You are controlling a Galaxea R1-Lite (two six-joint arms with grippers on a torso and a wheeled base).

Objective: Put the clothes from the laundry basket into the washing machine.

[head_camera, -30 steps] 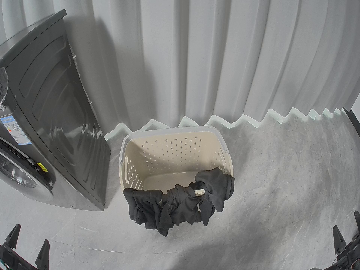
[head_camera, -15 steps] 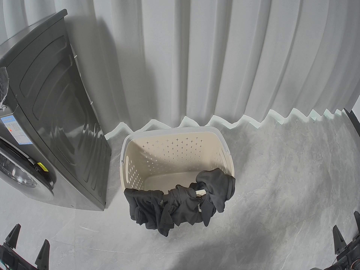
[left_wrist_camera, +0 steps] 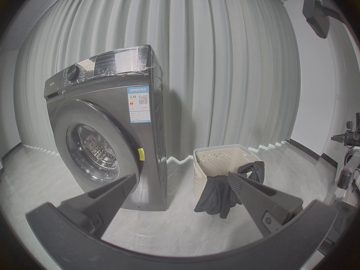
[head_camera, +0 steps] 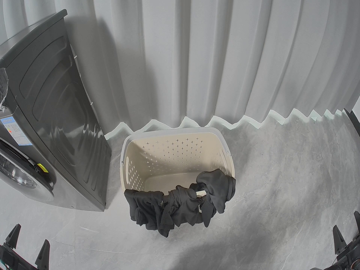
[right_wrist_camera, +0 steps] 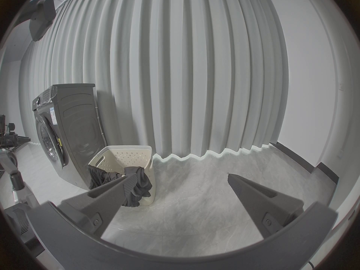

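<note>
Clothes [head_camera: 180,207] draped over laundry basket [head_camera: 172,154] rim | washing machine [head_camera: 56,113] door partly cropped

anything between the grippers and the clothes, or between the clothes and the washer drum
Only bare floor lies between the left gripper, the right gripper and the clothes draped over the near rim of the laundry basket. The door of the washing machine looks shut, blocking the drum.

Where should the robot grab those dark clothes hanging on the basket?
Probably the thick bunched middle of the dark clothes, where they drape over the near rim of the basket. Come down from above on the robot's side: the cloth piles thickest there and hangs outside the wall, easy to pinch.
</note>
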